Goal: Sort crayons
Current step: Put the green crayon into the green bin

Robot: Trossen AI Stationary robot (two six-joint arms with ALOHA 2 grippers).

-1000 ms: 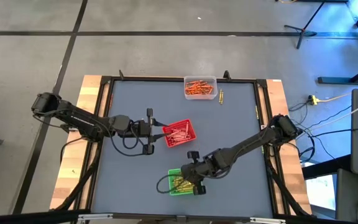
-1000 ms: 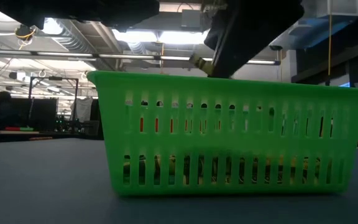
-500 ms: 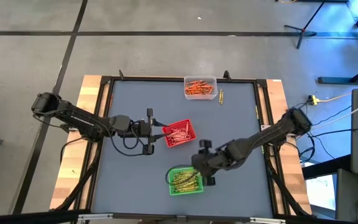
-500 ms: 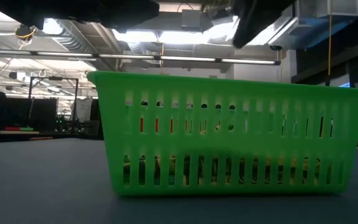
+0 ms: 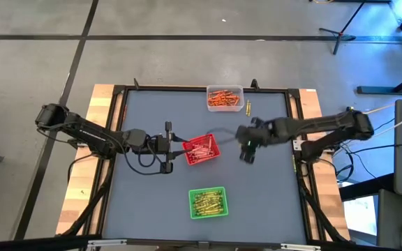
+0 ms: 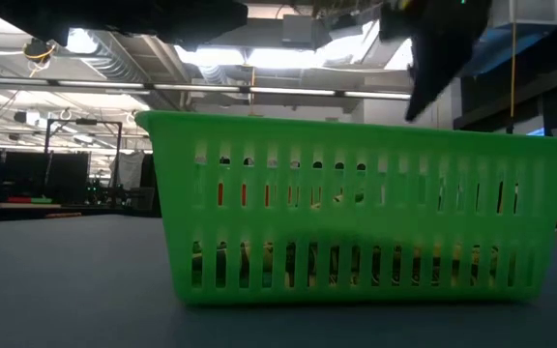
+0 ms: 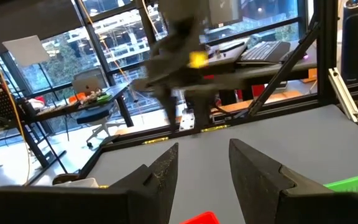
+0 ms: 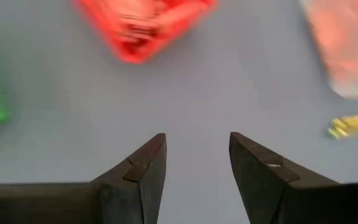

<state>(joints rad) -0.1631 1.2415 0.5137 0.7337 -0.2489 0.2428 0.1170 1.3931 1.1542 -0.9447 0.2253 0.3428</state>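
Three small trays sit on a grey-blue table: a green slotted basket, a red tray, a clear tub, all holding crayons. Two olive crayons lie loose beside the tub. The right claw hovers mid-table, open and empty; the left claw, partly open and empty, waits by the red tray. A hasty pinch could roll the crayons away.

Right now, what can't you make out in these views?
- Crayon count in the green tray: too small from the high view; slatted wall hides them in the low view.
- Right gripper: motion-blurred in high view.
- Clear tray contents: blurred, cut by the right wrist view's edge.
- Left gripper: no crayon visible between its fingers.
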